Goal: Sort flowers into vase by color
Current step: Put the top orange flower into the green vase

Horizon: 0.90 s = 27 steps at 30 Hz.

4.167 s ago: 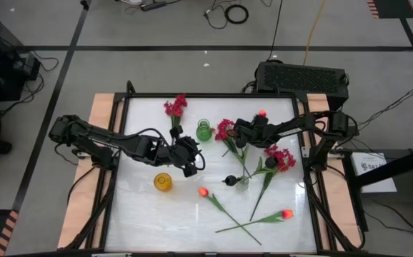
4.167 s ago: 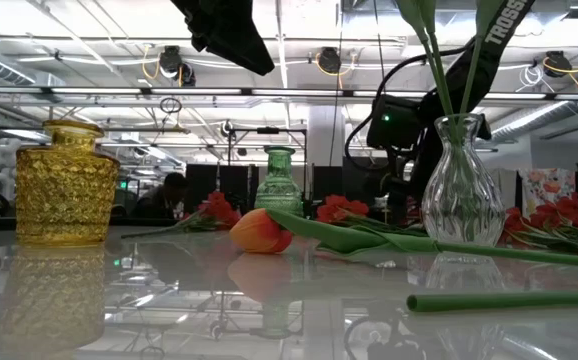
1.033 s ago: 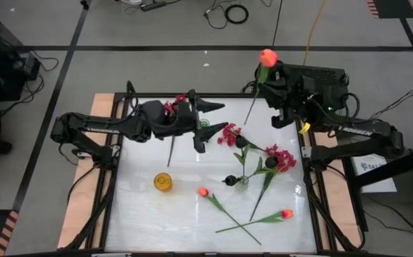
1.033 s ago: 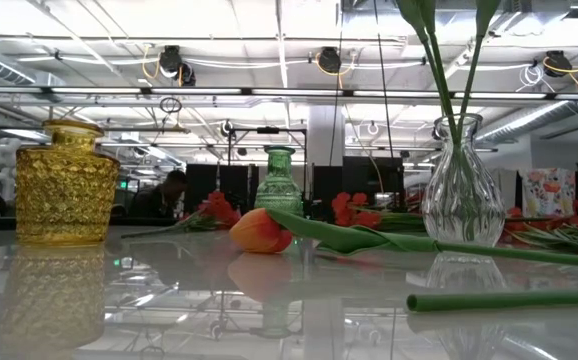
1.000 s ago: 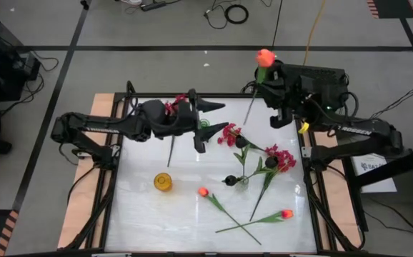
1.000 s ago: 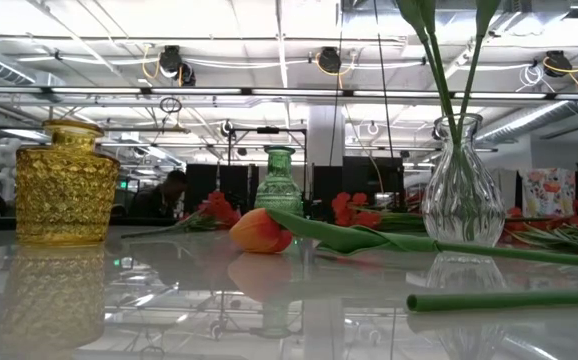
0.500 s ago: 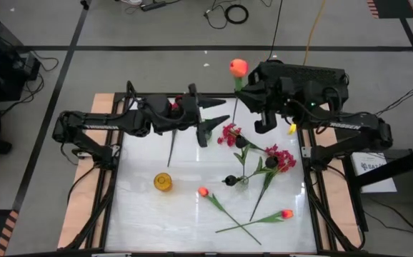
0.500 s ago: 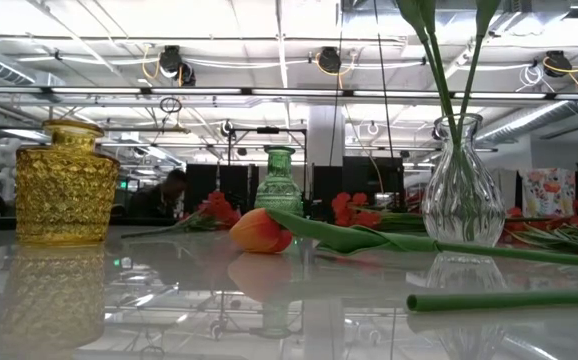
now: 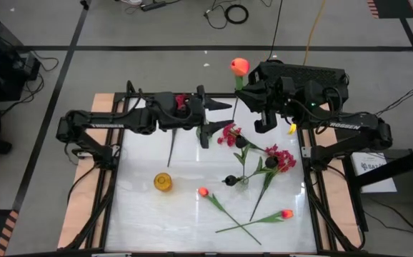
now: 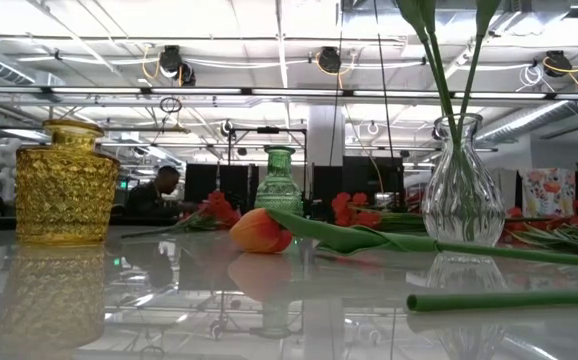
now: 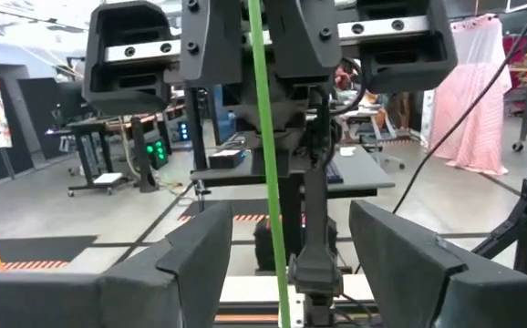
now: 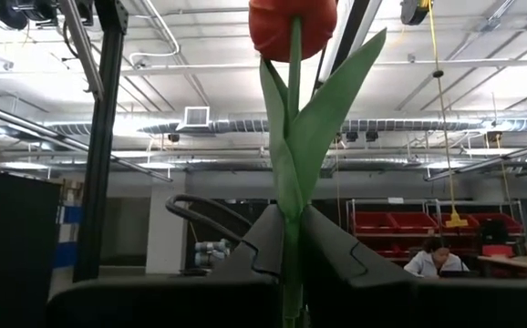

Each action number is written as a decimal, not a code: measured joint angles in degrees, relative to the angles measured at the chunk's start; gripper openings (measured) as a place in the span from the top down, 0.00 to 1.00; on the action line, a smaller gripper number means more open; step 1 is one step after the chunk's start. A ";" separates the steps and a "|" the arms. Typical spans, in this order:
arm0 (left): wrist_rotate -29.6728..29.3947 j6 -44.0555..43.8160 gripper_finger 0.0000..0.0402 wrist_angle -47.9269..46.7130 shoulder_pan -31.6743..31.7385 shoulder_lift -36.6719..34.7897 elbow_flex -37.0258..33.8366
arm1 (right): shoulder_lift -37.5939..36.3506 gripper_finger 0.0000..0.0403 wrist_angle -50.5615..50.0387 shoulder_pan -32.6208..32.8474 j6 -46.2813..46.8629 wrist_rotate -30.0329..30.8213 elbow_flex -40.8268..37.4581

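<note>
Tulip [image 9: 239, 67] raised above the tabletop's far edge, its green stem clenched in the right gripper [image 9: 244, 91].
The left gripper [image 9: 214, 118], near the far edge toward the middle, stands with jaws parted on either side of that stem [image 11: 265, 164]; contact cannot be told. A crimson spray [image 9: 180, 102] lies under the left arm. On the white tabletop [image 9: 142, 214] lie two more tulips [image 9: 203, 191], crimson sprays [image 9: 280, 158] by the right edge, a yellow vase [image 9: 163, 181] and a clear vase [image 10: 459, 190].

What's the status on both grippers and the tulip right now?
Right gripper shut on orange tulip, held upright above the table's far edge. Left gripper open around its stem. Nothing blocking.
</note>
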 joint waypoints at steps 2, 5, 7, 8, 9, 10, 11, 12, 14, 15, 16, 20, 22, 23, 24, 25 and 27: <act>0.02 0.00 0.44 0.00 0.00 0.00 0.00 | 0.00 0.97 0.01 -0.01 -0.02 0.00 0.00; 0.07 0.00 0.48 0.03 -0.04 0.00 0.00 | 0.00 0.97 0.19 -0.01 -0.34 0.02 0.00; 0.07 -0.02 0.52 0.18 -0.01 0.02 0.00 | 0.00 0.97 0.41 -0.01 -0.37 0.02 0.00; 0.07 -0.03 0.54 0.34 0.00 0.02 0.00 | 0.00 0.97 0.48 -0.01 -0.37 0.04 0.00; 0.04 -0.06 0.57 0.44 0.00 0.02 0.00 | 0.02 0.97 0.57 -0.01 -0.40 0.02 0.00; 0.07 -0.09 0.60 0.44 0.00 0.02 0.00 | 0.20 0.97 0.77 -0.01 -0.52 0.02 0.00; 0.06 -0.09 0.62 0.44 -0.02 0.07 0.00 | 0.41 0.97 1.22 -0.01 -0.57 0.04 0.02; 0.07 -0.09 0.64 0.61 -0.02 0.37 0.00 | 0.59 0.97 1.26 -0.01 -0.57 0.04 0.00; 0.88 -0.19 0.66 1.04 -0.02 0.92 0.00 | 1.27 0.97 1.95 -0.01 -0.57 0.06 0.02; 1.75 -0.47 0.67 0.88 -0.02 1.07 0.00 | 1.55 0.97 2.00 -0.01 -0.57 0.04 0.00; 2.12 -0.92 0.67 0.92 -0.04 1.26 0.00 | 1.96 0.97 2.23 -0.01 -0.57 0.04 0.00; 0.71 -1.62 0.66 1.55 -0.04 2.16 0.00 | 3.01 0.97 2.50 -0.01 -0.52 0.02 0.00; -0.72 -1.47 0.66 1.35 -0.04 2.21 0.00 | 3.08 0.97 2.36 -0.04 -0.52 0.05 0.00; -0.90 -1.42 0.67 1.45 -0.04 2.18 0.00 | 3.08 0.97 2.37 -0.04 -0.52 0.04 0.00; -0.97 -1.42 0.68 1.45 0.01 2.12 0.00 | 3.02 0.97 2.43 -0.04 -0.52 0.06 0.01; -1.01 -1.40 0.69 1.47 0.00 2.10 0.00 | 2.82 0.97 2.38 -0.04 -0.51 0.04 0.00; -1.07 -1.40 0.71 1.18 0.00 1.94 0.00 | 2.41 0.97 2.02 -0.04 -0.51 0.04 0.00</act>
